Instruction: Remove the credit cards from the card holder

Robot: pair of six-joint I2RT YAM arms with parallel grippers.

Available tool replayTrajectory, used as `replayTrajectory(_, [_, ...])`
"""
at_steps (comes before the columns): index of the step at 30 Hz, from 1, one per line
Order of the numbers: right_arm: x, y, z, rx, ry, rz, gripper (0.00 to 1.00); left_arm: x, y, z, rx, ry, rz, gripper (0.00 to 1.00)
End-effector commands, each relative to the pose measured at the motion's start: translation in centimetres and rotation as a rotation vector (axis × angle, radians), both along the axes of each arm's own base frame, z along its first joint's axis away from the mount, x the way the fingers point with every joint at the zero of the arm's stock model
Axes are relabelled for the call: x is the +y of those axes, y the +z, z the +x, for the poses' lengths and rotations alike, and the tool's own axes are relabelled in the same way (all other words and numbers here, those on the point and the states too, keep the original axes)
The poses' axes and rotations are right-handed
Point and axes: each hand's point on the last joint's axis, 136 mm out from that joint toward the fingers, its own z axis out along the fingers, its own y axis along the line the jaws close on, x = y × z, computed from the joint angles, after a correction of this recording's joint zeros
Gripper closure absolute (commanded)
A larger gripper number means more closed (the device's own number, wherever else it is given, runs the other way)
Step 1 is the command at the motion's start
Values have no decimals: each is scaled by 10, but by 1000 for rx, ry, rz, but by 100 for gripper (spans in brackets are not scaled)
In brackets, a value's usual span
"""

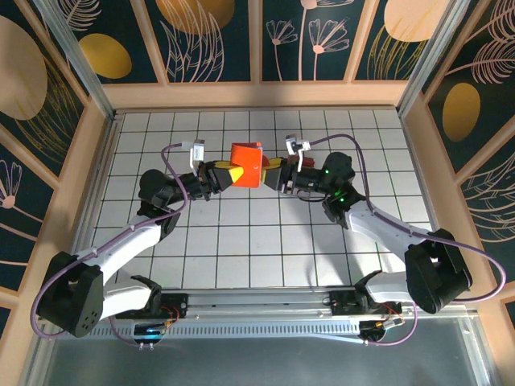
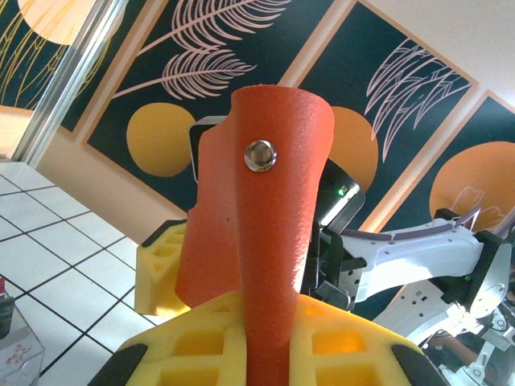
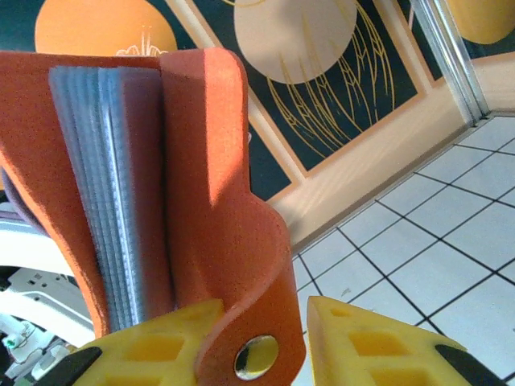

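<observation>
Top view: holder (image 1: pixel 245 165) is up in the air over mid table (image 1: pixel 241 257), between both claws, part open. Left claw (image 1: pixel 224 175) is on its left side, right claw (image 1: pixel 275 173) touches its right edge. Risk: a one-sided hold on a floppy thing. If the arms pull apart or twist unevenly, it can fold, swing or drop to the table. Left wrist view: left claw (image 2: pixel 272 326) is clenched on the holder (image 2: pixel 273 217). The orange runs down between its yellow pads and the stud (image 2: pixel 260 155) faces the camera. One right claw finger (image 2: pixel 161 269) sits just behind the holder. The grip looks to be on a narrow bottom part, so a hard tug from the other side could slide the holder out or rip it sideways. A clash of the two claws is also possible, they are very near. Right wrist view: the holder (image 3: pixel 205 185) stands open with its blue-grey sleeves (image 3: pixel 121 185) fanned. I cannot make out cards in them, so which slot to go for is unclear. Right claw (image 3: pixel 265 342) is part released, pads apart. The strap (image 3: pixel 249 305) with its stud lies in the gap, loose as far as I can see. Main risk: on closing it would catch the strap or a whole bunch of sleeves and not a card edge. A pull would then drag the holder out of the left claw or tear a sleeve. The strap also blocks the way to the sleeves, so the right claw likely needs to re-aim higher. A card pulled free with a weak pinch could fall.
</observation>
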Motion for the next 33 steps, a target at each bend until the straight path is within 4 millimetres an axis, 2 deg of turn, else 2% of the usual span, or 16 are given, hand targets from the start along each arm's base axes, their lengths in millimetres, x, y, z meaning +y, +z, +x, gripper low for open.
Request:
replayTrajectory(1, [1, 12, -20, -61, 88, 37, 64, 0, 12, -6, -56, -17, -31, 100])
replayTrajectory(5, [0, 15, -28, -78, 110, 41, 61, -1, 13, -5, -49, -21, -36, 100])
replayTrajectory(10, [4, 20, -22, -68, 110, 53, 64, -8, 10, -4, -24, -50, -24, 100])
replayTrajectory(13, [7, 24, -20, -68, 113, 69, 71, -11, 5, -2, 5, -64, -13, 100])
replayTrajectory(17, [6, 25, -15, -57, 86, 76, 88, -12, 1, 1, 31, -57, -10, 99])
replayTrajectory(20, [3, 22, -11, -42, 43, 63, 100, -11, -2, 4, 43, -33, -1, 90])
replayTrajectory(23, [-3, 17, -9, -24, -13, 42, 100, -10, -4, 6, 44, -16, 4, 81])
replayTrajectory(26, [-9, 15, -6, -13, -76, 19, 100, -9, -4, 6, 41, -9, 4, 78])
replayTrajectory(33, [-15, 17, -1, 1, -190, -32, 100, -12, -9, 13, 58, 0, 7, 45])
